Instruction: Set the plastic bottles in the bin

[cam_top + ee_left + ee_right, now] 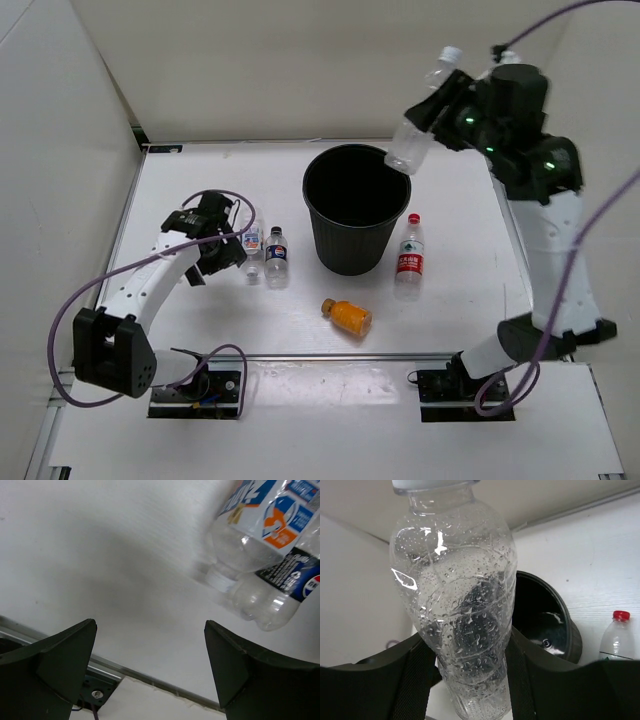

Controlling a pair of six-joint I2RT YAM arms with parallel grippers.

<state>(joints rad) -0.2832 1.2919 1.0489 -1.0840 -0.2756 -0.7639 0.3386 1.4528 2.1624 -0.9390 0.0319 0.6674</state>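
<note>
High at the back right, my right gripper (440,105) is opening around the plain clear bottle (418,125), which hangs tilted over the right rim of the black bin (350,255). In the right wrist view that wet bottle (455,595) sits between the fingers, with the bin (570,635) behind it. Two blue-labelled bottles (252,240) (277,256) lie left of the bin. My left gripper (228,242) is open just beside them, nothing between its fingers (60,665). A red-labelled bottle (410,245) lies right of the bin. The orange bottle (348,316) lies in front of it.
White walls close the table on the left and at the back. A metal rail (330,356) runs along the table's near edge, ahead of both arm bases. In the left wrist view the two labelled bottles (260,515) (280,590) fill the upper right.
</note>
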